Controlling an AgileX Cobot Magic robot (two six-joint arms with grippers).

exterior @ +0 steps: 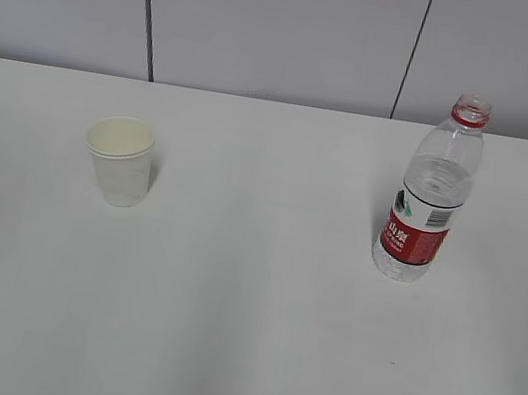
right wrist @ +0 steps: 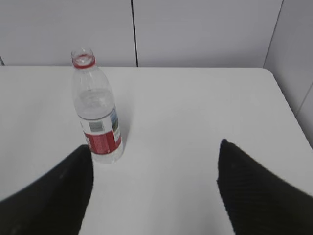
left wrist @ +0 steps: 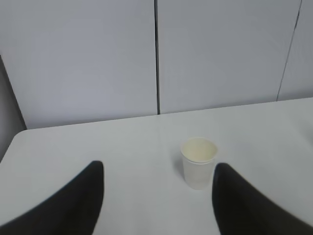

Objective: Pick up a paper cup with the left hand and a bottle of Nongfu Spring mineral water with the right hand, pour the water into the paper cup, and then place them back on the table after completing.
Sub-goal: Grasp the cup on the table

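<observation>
Paper cup (exterior: 120,159), pale cream, tapered and round-rimmed, stands upright on the matte white table (exterior: 241,336), toward its left side and nearer the far edge. Well apart, toward the right side, stands an uncapped clear plastic bottle (exterior: 429,195), ribbed, with a red neck ring and red label; water (exterior: 436,181) reaches its shoulder. Both the left hand (left wrist: 159,196) and right hand (right wrist: 154,188) are spread wide, dark fingers gripping nothing, short of each object.
</observation>
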